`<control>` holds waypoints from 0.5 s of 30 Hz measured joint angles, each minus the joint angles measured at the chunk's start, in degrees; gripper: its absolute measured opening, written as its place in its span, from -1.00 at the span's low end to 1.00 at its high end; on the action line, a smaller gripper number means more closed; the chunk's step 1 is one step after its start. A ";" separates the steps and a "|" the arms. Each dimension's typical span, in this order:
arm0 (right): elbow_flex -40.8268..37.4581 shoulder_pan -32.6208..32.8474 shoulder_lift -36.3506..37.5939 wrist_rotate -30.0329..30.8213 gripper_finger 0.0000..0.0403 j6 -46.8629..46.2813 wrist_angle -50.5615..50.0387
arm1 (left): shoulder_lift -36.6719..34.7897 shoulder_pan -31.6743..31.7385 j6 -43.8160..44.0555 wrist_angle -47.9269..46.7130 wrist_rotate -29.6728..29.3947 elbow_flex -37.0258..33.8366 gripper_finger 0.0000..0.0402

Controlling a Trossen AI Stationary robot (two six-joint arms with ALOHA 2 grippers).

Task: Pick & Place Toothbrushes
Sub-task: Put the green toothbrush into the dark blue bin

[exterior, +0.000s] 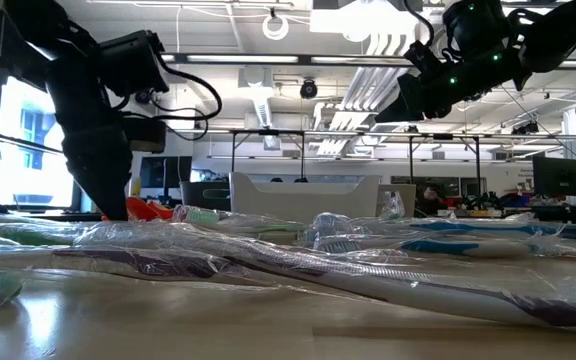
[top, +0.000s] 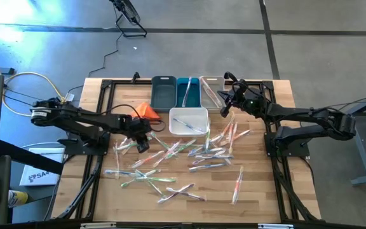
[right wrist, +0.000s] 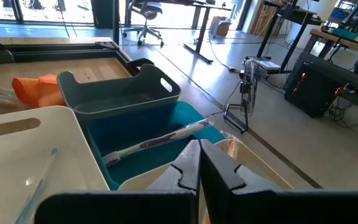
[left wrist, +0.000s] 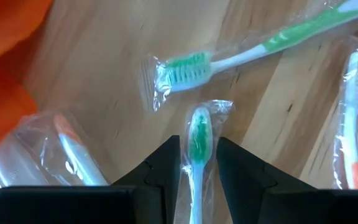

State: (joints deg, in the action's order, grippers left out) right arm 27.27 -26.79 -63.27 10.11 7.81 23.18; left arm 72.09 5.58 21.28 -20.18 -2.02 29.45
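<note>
Many wrapped toothbrushes, thin sticks with green, blue, orange or whitish handles in clear plastic sleeves, lie scattered across the wooden bench, evidently awaiting sorting. At the left, the left end effector is low over the near edge of the pile, beside a folded orange cloth. Its fingers stand slightly apart, around the neck of a green-bristled toothbrush in its wrapper; the position near the head appears to be a pick in progress. Toward the middle, a white rectangular bin holds at least one blue brush. Behind it stand a grey bin, a teal bin containing one brush, and a clear bin. At the right, the right end effector hovers above the clear bin with its fingers together and nothing between them.
</note>
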 joint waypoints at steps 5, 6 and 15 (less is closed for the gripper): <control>0.00 0.00 -0.02 0.01 -0.99 0.02 0.00 | 2.34 0.00 0.21 0.20 -0.01 0.17 -0.48; 0.00 0.00 -0.01 0.02 -0.99 0.02 0.01 | 2.60 0.00 0.21 0.22 -0.01 0.21 -0.49; 0.00 0.00 -0.02 0.02 -0.99 0.06 -0.44 | 2.54 0.02 0.29 0.96 1.51 0.21 -0.85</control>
State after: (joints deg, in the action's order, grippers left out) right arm 27.27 -26.79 -63.29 10.13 7.88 22.75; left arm 74.63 5.61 21.57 -19.23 -0.51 29.66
